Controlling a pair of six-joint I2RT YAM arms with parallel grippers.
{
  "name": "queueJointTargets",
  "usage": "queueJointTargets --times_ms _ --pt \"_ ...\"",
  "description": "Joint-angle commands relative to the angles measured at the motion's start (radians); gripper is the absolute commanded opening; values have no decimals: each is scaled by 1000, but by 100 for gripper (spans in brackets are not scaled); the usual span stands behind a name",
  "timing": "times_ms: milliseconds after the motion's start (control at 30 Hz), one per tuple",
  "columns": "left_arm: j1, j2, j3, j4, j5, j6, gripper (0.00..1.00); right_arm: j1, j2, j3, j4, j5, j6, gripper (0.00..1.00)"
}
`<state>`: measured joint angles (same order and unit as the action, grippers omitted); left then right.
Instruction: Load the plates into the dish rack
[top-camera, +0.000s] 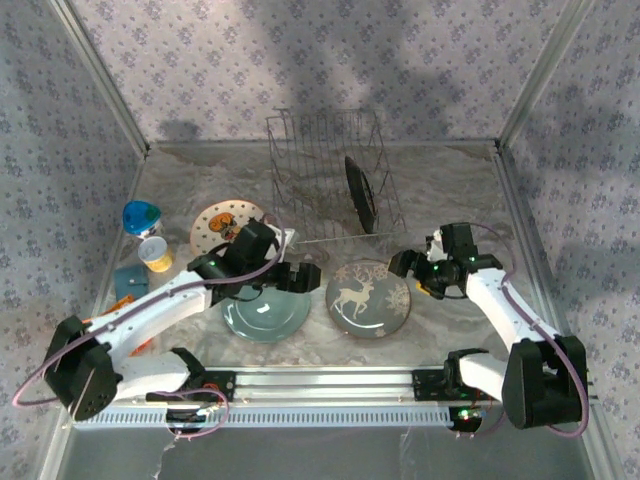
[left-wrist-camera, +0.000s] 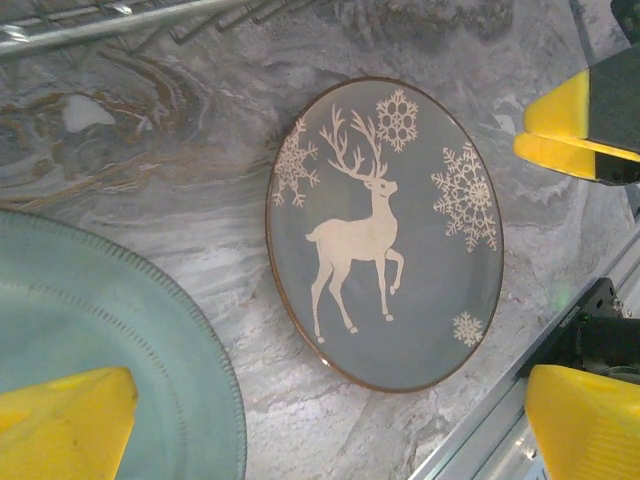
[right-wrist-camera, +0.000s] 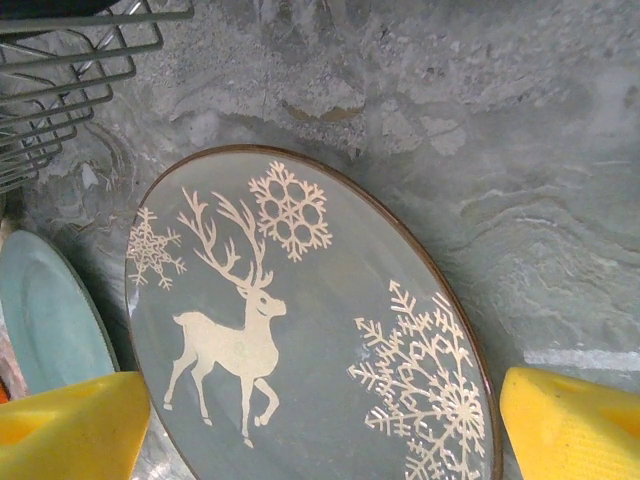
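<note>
The wire dish rack (top-camera: 325, 180) stands at the back centre with a glossy black plate (top-camera: 358, 193) upright in its right side. Flat on the table lie the cream plate (top-camera: 225, 225), the teal plate (top-camera: 265, 312) and the deer plate (top-camera: 368, 297). My left gripper (top-camera: 305, 277) hangs open over the gap between the teal plate (left-wrist-camera: 100, 340) and the deer plate (left-wrist-camera: 385, 235), holding nothing (left-wrist-camera: 325, 430). My right gripper (top-camera: 408, 264) is open just above the deer plate's right part (right-wrist-camera: 300, 330), one yellow finger on either side (right-wrist-camera: 320, 430).
A blue cup (top-camera: 142, 216), a small yellow-topped tub (top-camera: 155, 254) and a blue box (top-camera: 130, 280) sit at the left edge. Patterned walls close in the table. The arms' mounting rail (top-camera: 320, 385) runs along the front. The rack's wires (right-wrist-camera: 60, 70) lie beyond the deer plate.
</note>
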<state>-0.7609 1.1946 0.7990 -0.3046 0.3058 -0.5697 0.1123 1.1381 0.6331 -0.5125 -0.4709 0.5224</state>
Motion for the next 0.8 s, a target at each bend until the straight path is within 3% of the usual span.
queueJointTargets --times_ms 0,767 --pt "-27 63 33 104 36 14 99 -6 -12 -37 49 -37 -20 91" --pt "-89 344 135 165 48 -10 99 -1 27 -113 112 -55 -29 86"
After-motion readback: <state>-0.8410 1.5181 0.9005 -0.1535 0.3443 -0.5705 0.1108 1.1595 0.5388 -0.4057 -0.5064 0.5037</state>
